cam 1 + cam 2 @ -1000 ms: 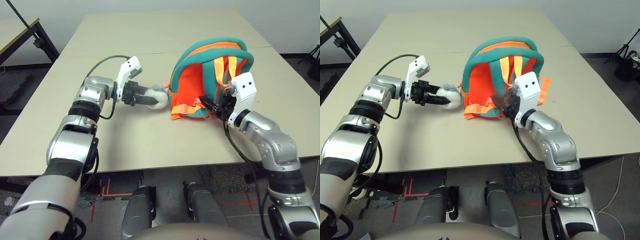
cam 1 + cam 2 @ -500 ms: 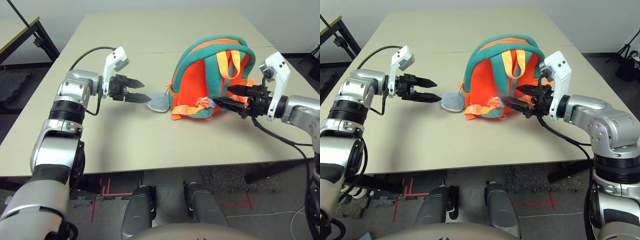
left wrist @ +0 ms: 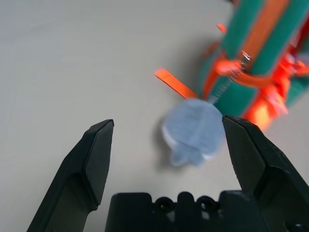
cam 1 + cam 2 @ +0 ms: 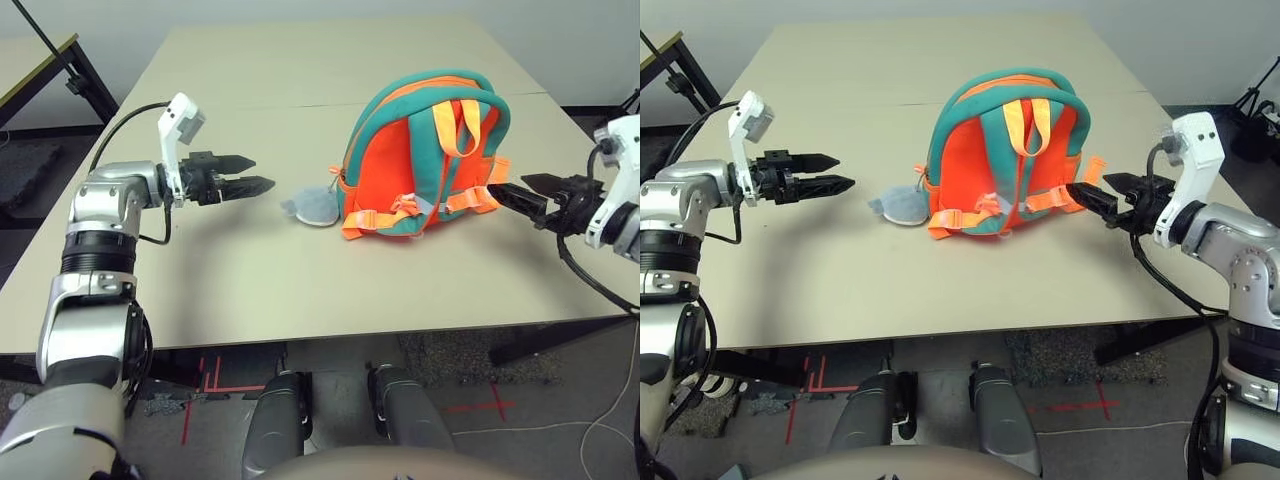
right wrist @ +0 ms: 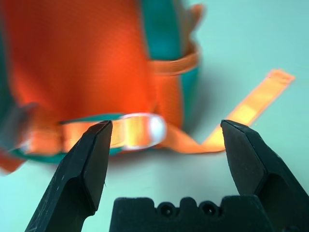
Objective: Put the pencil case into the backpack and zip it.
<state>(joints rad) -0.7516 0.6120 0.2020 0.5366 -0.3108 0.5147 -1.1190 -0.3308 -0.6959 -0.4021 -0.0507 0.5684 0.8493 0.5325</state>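
In the head views, the orange backpack [image 4: 420, 160] stood upright at centre frame on the table [image 4: 250, 270], its grey plush charm [image 4: 312, 205] lying beside it. No lettering was legible. The left gripper [image 4: 255, 172] at left and the right gripper [image 4: 1087, 190] at right were both spread open, empty. In the left wrist view the charm lay between the fingers [image 3: 94, 159]. In the right wrist view an orange webbing strap [image 5: 251, 104] trailed across the table.

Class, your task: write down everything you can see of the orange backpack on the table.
The backpack is small, of soft orange fabric with teal trim and teal shoulder straps, plus lighter orange webbing straps and a top loop. It stands upright on the beige table, strap side facing the robot. A grey plush charm hangs from its side and lies on the table beside it. Both grippers, the left gripper and the right gripper, are open and clear of it.
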